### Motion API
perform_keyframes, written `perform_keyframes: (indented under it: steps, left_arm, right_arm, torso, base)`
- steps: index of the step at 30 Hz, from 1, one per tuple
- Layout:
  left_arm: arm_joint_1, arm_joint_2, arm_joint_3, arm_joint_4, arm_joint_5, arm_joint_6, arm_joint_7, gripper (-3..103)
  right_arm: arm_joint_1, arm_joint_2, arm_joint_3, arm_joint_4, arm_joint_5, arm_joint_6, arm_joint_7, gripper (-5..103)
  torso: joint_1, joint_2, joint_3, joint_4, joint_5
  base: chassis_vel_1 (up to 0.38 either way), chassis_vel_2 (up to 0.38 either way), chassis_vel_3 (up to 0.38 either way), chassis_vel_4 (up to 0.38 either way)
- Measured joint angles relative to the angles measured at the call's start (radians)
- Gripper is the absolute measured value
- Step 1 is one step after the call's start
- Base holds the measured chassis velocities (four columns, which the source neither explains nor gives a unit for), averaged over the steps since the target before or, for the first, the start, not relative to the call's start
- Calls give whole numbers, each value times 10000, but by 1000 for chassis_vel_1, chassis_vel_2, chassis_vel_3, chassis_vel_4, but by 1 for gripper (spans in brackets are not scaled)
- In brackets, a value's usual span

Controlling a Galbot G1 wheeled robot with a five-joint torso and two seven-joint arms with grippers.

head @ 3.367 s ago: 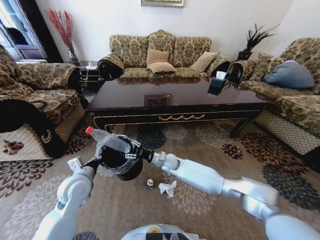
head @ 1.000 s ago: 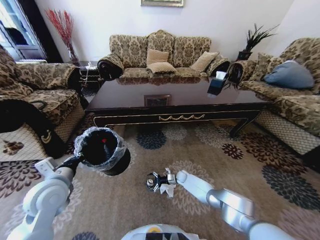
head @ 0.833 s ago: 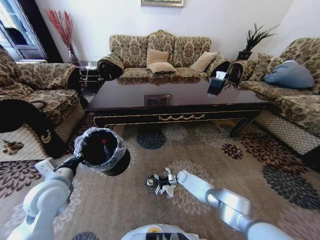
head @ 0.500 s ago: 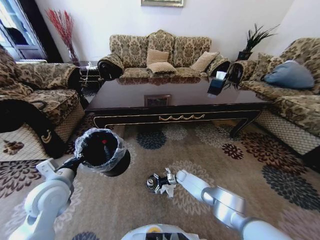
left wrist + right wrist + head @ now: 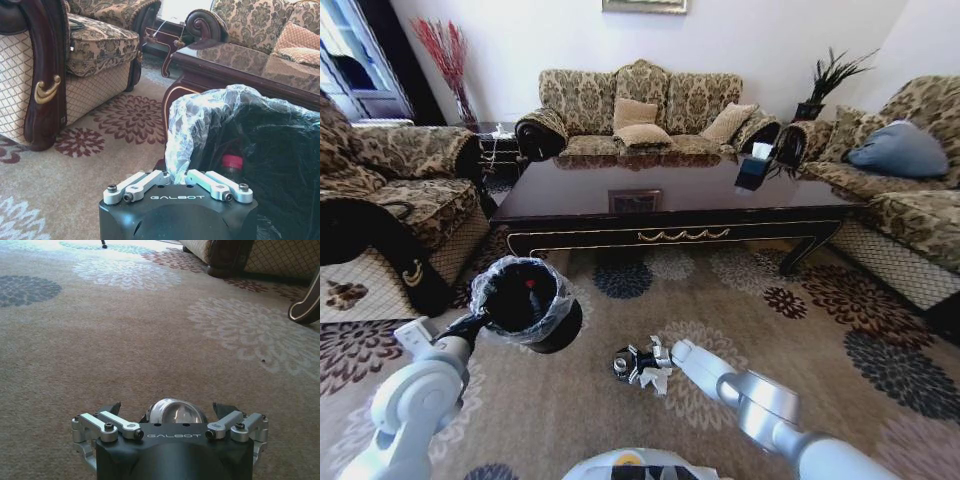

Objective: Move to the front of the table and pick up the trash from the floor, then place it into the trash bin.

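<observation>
The small round can (image 5: 620,366) stands on the carpet, with the crumpled white tissue (image 5: 656,376) just beside it. My right gripper (image 5: 633,364) is down at floor level, open, its fingers on either side of the can (image 5: 173,413). My left gripper (image 5: 178,175) is shut on the lined rim of the black trash bin (image 5: 526,302) and holds it tilted off the floor, left of the can. A bottle's red cap (image 5: 231,162) shows inside the bin (image 5: 270,145). The dark table (image 5: 580,196) stands beyond.
Patterned sofas (image 5: 640,110) ring the table on three sides, and an armchair (image 5: 390,200) stands close on the left. A black tissue box (image 5: 754,168) sits on the table. Flowered carpet (image 5: 800,340) lies open to the right of my right arm.
The bottle my right gripper held over the bin 3.4 s ago now lies inside it. That arm has dropped to the can on the floor. The bin has barely moved over the last second.
</observation>
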Motion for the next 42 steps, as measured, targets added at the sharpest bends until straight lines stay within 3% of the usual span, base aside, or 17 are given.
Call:
perform_keyframes:
  steps: [2, 4, 7, 8, 10, 14, 18, 29, 32, 34, 37, 40, 41, 42]
  left_arm:
    - [4, -3, 3, 6, 9, -3, 3, 3]
    - [3, -19, 21, 27, 37, -7, 7, 3]
    - [-1, -33, 48, 42, 63, -7, 11, 3]
    - [-7, -45, 73, 52, 87, -7, 17, 3]
    - [-10, -47, 81, 57, 101, -8, 20, 3]
    - [-16, -47, 93, 75, 133, -13, 26, 3]
    - [-17, -48, 110, 81, 136, -15, 29, 3]
    - [-26, -58, 150, 88, 156, -16, 39, 3]
    - [-16, -54, 150, 85, 160, -16, 39, 3]
    - [-12, -55, 150, 81, 160, -15, 40, 3]
    - [3, -60, 158, 66, 171, -16, 40, 3]
    - [9, -64, 163, 66, 182, -16, 41, 3]
    - [24, -70, 169, 64, 198, -16, 42, 3]
    - [31, -70, 171, 62, 203, -16, 43, 3]
  right_arm:
    - [-34, 27, -1, -48, -1, 20, -1, 101]
    - [-57, 49, 2, -103, -13, 46, 1, 91]
    - [-62, 68, 15, -134, -16, 62, 17, 86]
    - [-62, 87, 38, -167, -16, 73, 35, 75]
    - [-62, 99, 45, -186, -18, 79, 40, 75]
    - [-51, 112, 57, -232, -27, 110, 45, 54]
    - [-48, 98, 78, -237, -43, 136, 44, 44]
    - [-44, -7, 127, -208, -89, 191, 174, 38]
    - [-31, -52, 135, -174, -102, 215, 329, 52]
    - [-26, -59, 140, -171, -102, 217, 353, 52]
    - [-7, -90, 198, -140, -103, 265, 523, 69]
    - [-5, -95, 236, -132, -96, 291, 570, 74]
    - [-4, -103, 318, -113, -53, 335, 641, 85]
    - [-4, -113, 337, -92, -8, 339, 666, 85]
  torso:
    - [0, 2, 0, 0, 0]
    - [0, 3, 0, 0, 0]
    - [0, 3, 0, 0, 0]
    - [0, 2, 0, 0, 0]
    - [0, 3, 0, 0, 0]
    - [0, 3, 0, 1, 1]
    - [0, 3, -1, 1, 1]
    - [0, 2, 0, 0, 1]
    - [0, 2, 0, -2, 1]
    - [0, 2, 0, -2, 0]
    - [0, 2, 0, -1, 0]
    - [0, 2, 0, 0, 0]
    - [0, 2, 0, 0, 0]
    - [0, 2, 0, 0, 0]
  base:
    - [0, 0, 0, 0]
    - [0, 0, 0, 0]
    - [0, 0, 0, 0]
    - [0, 0, 0, 0]
    - [0, 0, 0, 0]
    - [0, 0, 0, 0]
    - [0, 0, 0, 0]
    - [0, 0, 0, 0]
    - [0, 0, 0, 0]
    - [0, 0, 0, 0]
    - [0, 0, 0, 0]
    - [0, 0, 0, 0]
    - [0, 0, 0, 0]
    - [0, 0, 0, 0]
